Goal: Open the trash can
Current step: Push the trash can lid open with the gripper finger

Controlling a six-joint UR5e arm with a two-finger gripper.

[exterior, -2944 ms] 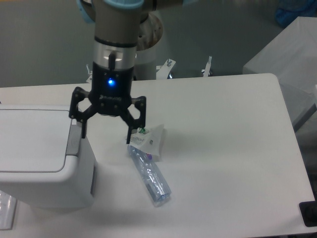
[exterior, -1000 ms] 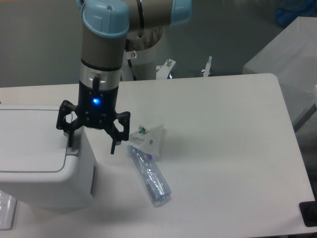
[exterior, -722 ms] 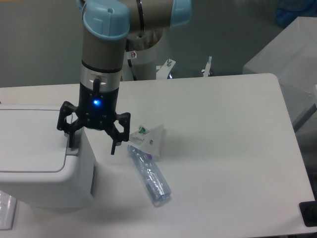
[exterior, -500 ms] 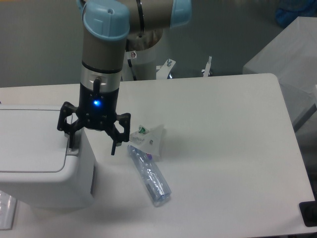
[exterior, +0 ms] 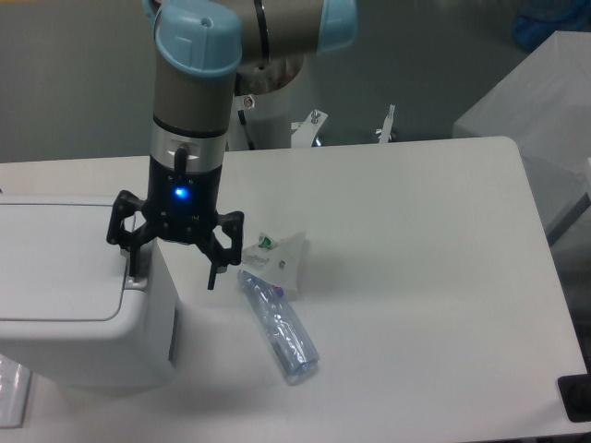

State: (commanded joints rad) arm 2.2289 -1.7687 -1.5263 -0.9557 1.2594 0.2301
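The trash can [exterior: 74,295] is a large white boxy bin at the left of the table, its flat lid down. A grey push tab [exterior: 137,274] sits at the lid's right edge. My gripper [exterior: 172,274] hangs open over the bin's right edge, pointing down. Its left finger [exterior: 132,261] rests at or just above the grey tab; whether it touches I cannot tell. The right finger [exterior: 212,270] hangs in the air off the bin's right side. Nothing is held between the fingers.
A clear plastic bottle [exterior: 278,327] lies on the table right of the bin. A small white crumpled wrapper [exterior: 280,256] with a green mark lies just behind it. The table's right edge and a grey box [exterior: 536,111] stand at far right.
Since 2.9 s ago the gripper has shifted left and slightly down, bringing its left finger over the grey tab. Over the last second nothing has visibly moved.
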